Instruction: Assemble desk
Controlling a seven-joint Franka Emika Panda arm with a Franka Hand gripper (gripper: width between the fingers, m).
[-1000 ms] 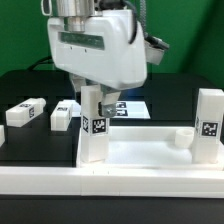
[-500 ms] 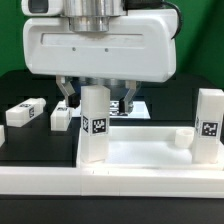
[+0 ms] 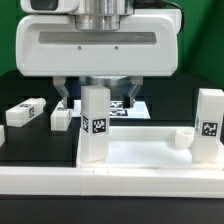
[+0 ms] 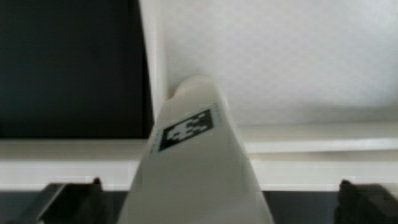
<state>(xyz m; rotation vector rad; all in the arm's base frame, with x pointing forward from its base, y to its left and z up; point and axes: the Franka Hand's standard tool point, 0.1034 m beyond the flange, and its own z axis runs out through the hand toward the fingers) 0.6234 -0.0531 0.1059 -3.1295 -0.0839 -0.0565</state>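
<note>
Nearest the camera, the white tabletop (image 3: pixel 150 152) lies flat on the black bench (image 3: pixel 35 145). The left leg (image 3: pixel 95 125) stands upright at the tabletop's left end, and the right leg (image 3: pixel 208 125) stands upright at its right end. The tool (image 3: pixel 96 102) hangs over the left leg with its fingers (image 3: pixel 63 100) spread apart on either side, clear of it. The wrist view shows that leg (image 4: pixel 196 150) between the parted tips. Farther left, a third leg (image 3: pixel 25 113) and a fourth leg (image 3: pixel 62 116) lie on the bench. The marker board (image 3: pixel 137 106) lies beyond.

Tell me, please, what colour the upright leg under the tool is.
White leg, black-and-white square tag; best in the exterior view.
</note>
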